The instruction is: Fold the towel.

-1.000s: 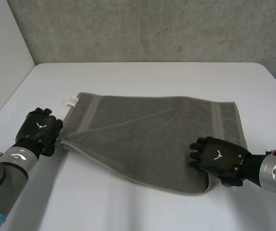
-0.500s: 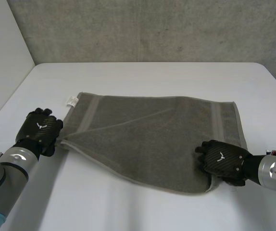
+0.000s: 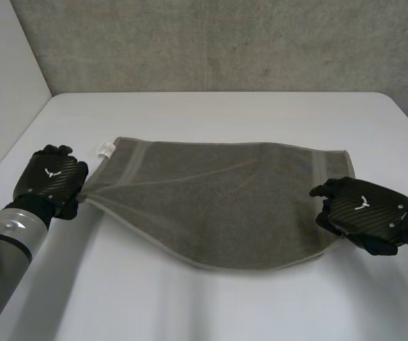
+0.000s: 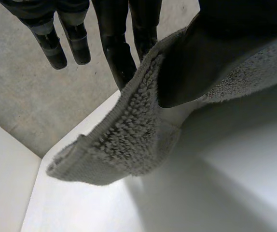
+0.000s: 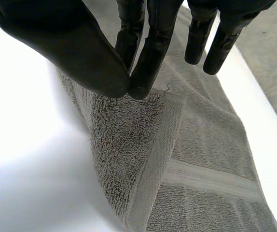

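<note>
A grey-brown towel (image 3: 218, 199) lies spread out on the white table (image 3: 211, 114), its near edge lifted at both ends. My left hand (image 3: 50, 181) pinches the towel's near left corner (image 4: 129, 140) between thumb and fingers. My right hand (image 3: 364, 212) pinches the near right corner (image 5: 133, 135) between thumb and fingers and holds it up off the table. The towel's near edge sags between the two hands. A small white label (image 3: 106, 149) sticks out at the far left corner.
A concrete wall (image 3: 218, 42) stands behind the table. The table's left edge (image 3: 12, 153) runs close beside my left hand. Bare white table spreads in front of the towel and behind it.
My right hand closed on the towel's near right corner and drew it up and to the right. My left hand rose a little with its corner, stretching the near edge.
</note>
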You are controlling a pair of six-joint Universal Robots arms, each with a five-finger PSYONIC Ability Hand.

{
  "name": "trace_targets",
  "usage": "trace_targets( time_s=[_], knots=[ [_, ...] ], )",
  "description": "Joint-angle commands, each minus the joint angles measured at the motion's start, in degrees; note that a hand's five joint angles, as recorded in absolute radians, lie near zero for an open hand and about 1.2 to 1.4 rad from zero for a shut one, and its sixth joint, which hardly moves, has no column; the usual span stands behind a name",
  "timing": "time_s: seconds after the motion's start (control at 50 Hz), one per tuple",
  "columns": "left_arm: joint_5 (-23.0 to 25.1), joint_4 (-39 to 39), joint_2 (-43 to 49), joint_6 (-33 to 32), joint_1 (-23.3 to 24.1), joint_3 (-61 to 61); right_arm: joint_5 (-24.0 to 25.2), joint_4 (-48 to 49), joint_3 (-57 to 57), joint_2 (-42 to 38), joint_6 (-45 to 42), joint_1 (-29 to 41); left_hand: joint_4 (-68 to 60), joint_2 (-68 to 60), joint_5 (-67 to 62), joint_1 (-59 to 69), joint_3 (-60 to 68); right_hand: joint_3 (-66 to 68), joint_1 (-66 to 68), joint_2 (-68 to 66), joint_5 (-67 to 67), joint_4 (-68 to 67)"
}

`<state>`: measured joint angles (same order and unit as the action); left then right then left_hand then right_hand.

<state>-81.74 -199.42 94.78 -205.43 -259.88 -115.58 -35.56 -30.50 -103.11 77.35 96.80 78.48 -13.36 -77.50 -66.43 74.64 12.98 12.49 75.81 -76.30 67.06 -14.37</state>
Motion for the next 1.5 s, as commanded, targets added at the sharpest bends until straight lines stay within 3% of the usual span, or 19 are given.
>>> trace_targets(
  time_s=[0.02,0.12,0.14,0.28,0.66,0.74,0.78,0.8,0.82,0.84,0.94,1.04,1.14,1.26,1.5],
  knots=[
    [1.58,0.26,0.32,0.82,-0.01,0.00,1.29,1.23,-2.44,-2.10,0.14,-1.75,3.36,-2.50,-3.57,5.36,-2.98,-2.49,4.19,-3.70,2.94,4.37],
    [1.75,0.26,0.49,0.82,-0.10,-0.44,1.29,2.72,-2.53,-5.18,0.05,-1.92,3.36,-2.50,-3.57,5.36,-2.98,-2.49,4.19,-3.70,2.94,4.37],
    [1.84,0.18,0.58,0.82,-0.10,-0.53,1.20,3.51,-2.53,-6.06,0.05,-2.01,3.36,-2.50,-3.57,5.36,-2.98,-2.49,-3.08,3.57,-4.32,4.37],
    [2.02,0.17,0.76,0.82,-0.19,-0.61,-1.34,5.27,-2.71,-8.87,0.05,-1.92,3.36,-2.50,-3.57,5.36,-2.98,-2.49,-16.25,16.74,-17.49,4.37],
    [2.02,0.09,0.76,0.82,-0.19,-0.61,-3.99,5.62,-3.15,-9.67,-0.03,-1.75,3.36,-2.50,-3.57,5.36,-2.98,-2.49,-20.98,21.47,-22.23,4.37],
    [2.02,0.09,0.76,0.82,-0.19,-0.61,-4.60,5.62,-4.02,-9.76,-0.99,-1.57,3.36,-2.50,-3.57,5.36,-2.98,-2.49,-28.55,29.04,-29.80,4.37],
    [2.02,0.09,0.76,0.82,-0.19,-0.61,-4.43,5.53,-4.47,-9.76,-1.79,-1.66,3.36,-2.50,-3.57,5.36,-2.98,-2.49,-23.51,23.99,-24.75,4.37],
    [2.02,0.09,0.76,0.82,-0.19,-0.61,-4.08,5.36,-4.81,-9.67,-2.49,-1.75,3.36,-2.50,-3.57,5.36,-2.98,-2.49,-9.02,9.50,-10.26,4.37],
    [2.02,0.09,0.76,0.82,-0.19,-0.61,-4.07,5.36,-4.82,-9.67,-2.49,-1.75,3.36,-2.50,-3.57,5.36,-2.98,-2.49,-8.87,9.36,-10.12,4.37],
    [2.02,0.09,0.76,0.82,-0.10,-0.61,-3.99,5.27,-4.90,-9.58,-2.58,-1.75,3.36,-2.50,-3.57,5.36,-2.98,-2.49,4.06,-3.57,2.81,4.37],
    [1.93,0.70,-0.03,0.73,-0.01,-0.70,-3.90,4.22,-4.90,-8.18,-1.70,-1.83,3.36,-2.50,-3.57,5.36,-2.98,-2.49,4.19,-3.70,2.94,4.37],
    [2.28,4.92,-4.16,0.82,-0.10,-0.70,-2.05,-0.09,-4.90,-1.41,0.49,-3.24,3.36,-2.50,-3.57,5.36,-2.98,-2.49,4.19,-3.70,2.94,4.37],
    [5.88,9.22,-11.44,2.83,-0.97,-0.70,6.28,-6.22,-4.38,7.97,3.83,-10.25,3.36,-2.50,-3.57,5.36,-2.98,-2.49,4.19,-3.70,2.94,4.37],
    [7.91,11.42,-15.94,6.09,-3.44,-0.97,9.11,-13.52,-1.14,14.84,4.80,-17.64,3.36,-2.50,-3.57,5.36,-2.98,-2.49,4.19,-3.70,2.94,4.37],
    [12.04,15.56,-18.23,7.76,-6.17,-1.14,9.64,-18.02,5.03,15.55,6.82,-20.91,3.36,-2.50,-3.57,5.36,-2.98,-2.49,4.19,-3.70,2.94,4.37]
  ],
)
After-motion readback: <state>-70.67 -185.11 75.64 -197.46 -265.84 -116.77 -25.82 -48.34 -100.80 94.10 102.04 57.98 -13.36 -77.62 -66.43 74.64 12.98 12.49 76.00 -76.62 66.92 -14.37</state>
